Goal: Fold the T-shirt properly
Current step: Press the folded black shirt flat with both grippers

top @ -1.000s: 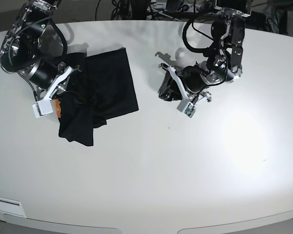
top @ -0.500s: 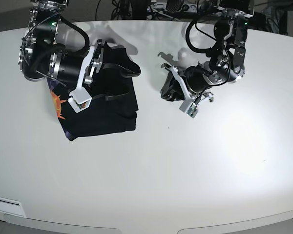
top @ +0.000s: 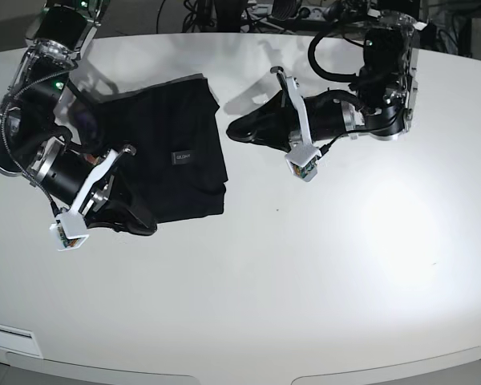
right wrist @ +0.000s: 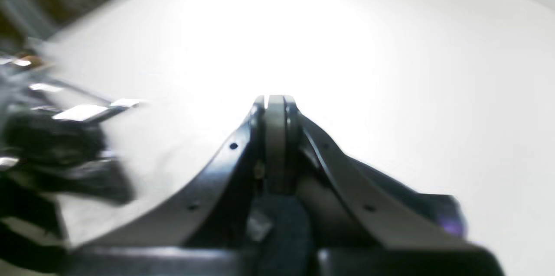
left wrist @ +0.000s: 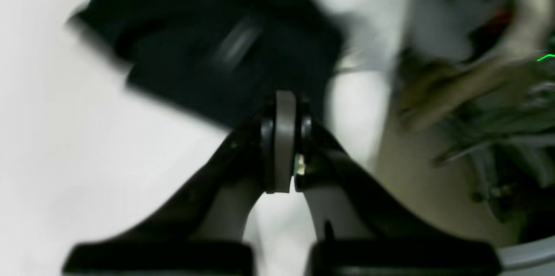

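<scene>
The black T-shirt (top: 172, 152) lies folded into a rough rectangle on the white table (top: 305, 281), with a small dark label (top: 182, 156) facing up. My right gripper (top: 151, 230) is raised at the shirt's front-left corner. It is shut with nothing between its pads (right wrist: 275, 137), and bare table shows ahead of it. My left gripper (top: 231, 128) is just off the shirt's right edge, pointing at it. It is also shut (left wrist: 285, 96) and holds nothing. The blurred T-shirt (left wrist: 217, 42) lies just beyond its tip.
Cables and equipment (top: 264, 12) crowd the space behind the table's far edge. A bright glare patch (top: 401, 224) sits on the table's right half. The right wrist view shows a blurred dark shape with metal parts (right wrist: 56, 154) at its left.
The right arm has drawn back from over the shirt to its front-left corner, leaving the cloth flat with the orange print hidden. The left arm has stretched toward the shirt's right edge. Both grippers have shut.
</scene>
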`<state>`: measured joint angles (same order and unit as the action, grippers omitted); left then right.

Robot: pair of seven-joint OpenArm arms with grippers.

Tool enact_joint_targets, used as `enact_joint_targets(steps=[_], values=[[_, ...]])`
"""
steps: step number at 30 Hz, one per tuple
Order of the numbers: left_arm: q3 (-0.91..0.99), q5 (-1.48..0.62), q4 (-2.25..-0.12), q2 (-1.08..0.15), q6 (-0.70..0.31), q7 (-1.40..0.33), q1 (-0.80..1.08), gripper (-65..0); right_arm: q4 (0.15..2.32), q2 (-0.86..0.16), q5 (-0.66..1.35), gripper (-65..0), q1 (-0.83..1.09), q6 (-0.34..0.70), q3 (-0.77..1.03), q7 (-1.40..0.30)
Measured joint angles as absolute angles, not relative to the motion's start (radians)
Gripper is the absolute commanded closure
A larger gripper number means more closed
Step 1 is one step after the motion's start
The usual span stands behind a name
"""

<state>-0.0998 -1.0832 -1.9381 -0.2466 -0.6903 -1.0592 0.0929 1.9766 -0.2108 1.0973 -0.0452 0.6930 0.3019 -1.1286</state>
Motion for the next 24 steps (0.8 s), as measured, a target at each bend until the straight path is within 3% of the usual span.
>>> enact_joint_targets(steps=[9, 15, 24], values=[[-0.244, -0.908, -1.944, -0.163, -0.690, -1.013, 0.084, 0.0, 1.668, -0.362, 0.769, 0.0, -0.169, 0.693, 0.052, -0.899], [-0.423, -0.610, -1.908, -0.138, -0.691, -0.907, 0.091, 0.0, 1.528, -0.414, 0.759, 0.0, -0.265, 0.693, -0.038, -0.890], [-0.484, -0.465, -1.754, -0.081, -0.678, -0.841, 0.060, 0.0, 1.380, -0.471, 0.763, 0.0, -0.287, 0.693, -0.063, -0.864]])
